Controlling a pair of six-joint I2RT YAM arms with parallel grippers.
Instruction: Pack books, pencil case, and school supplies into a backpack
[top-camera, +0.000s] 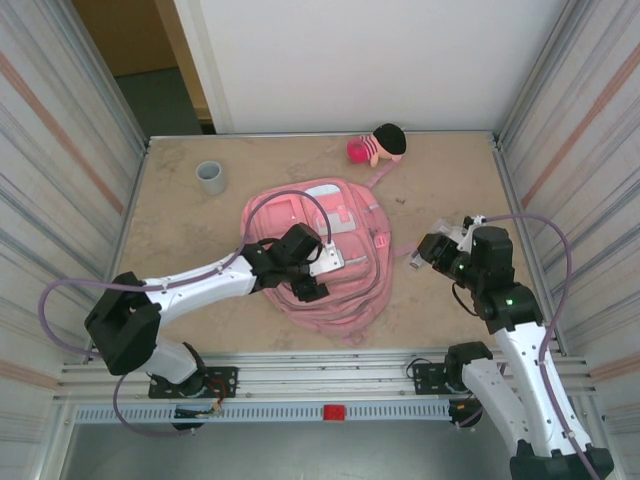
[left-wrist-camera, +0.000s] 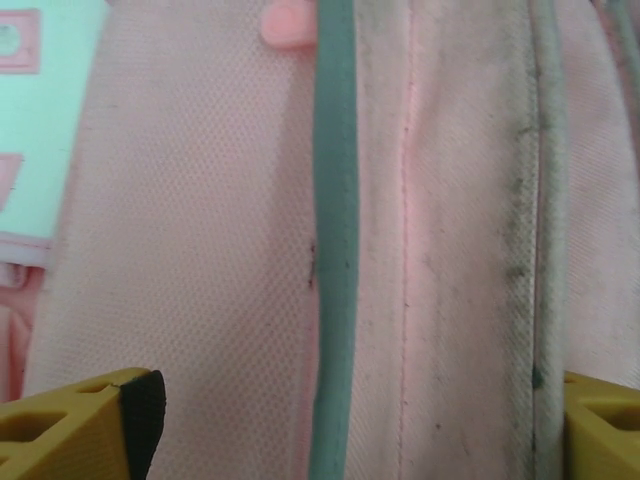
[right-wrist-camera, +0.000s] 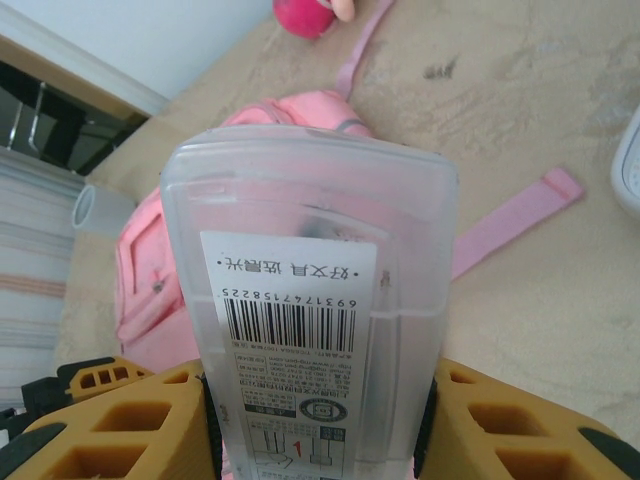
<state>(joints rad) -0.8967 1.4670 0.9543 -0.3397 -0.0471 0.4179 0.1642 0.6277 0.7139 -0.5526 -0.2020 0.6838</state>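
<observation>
Beige table (top-camera: 180, 230) bearing pink backpack (top-camera: 340, 210) mid-surface, grey cup (top-camera: 210, 177) and plush doll (top-camera: 380, 145) near far edge.

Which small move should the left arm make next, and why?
Probably close the open left gripper on the grey-green band of the large pink fabric backpack: it lies between the fingers, and the right gripper holds a translucent plastic box with a barcode label.

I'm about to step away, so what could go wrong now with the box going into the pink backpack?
The clear plastic box sticks far out of the right gripper, so it may pivot or slip. The teal trim under the open left gripper edges an unzipped compartment; the backpack may offer too small an opening unless it is pulled open.
</observation>
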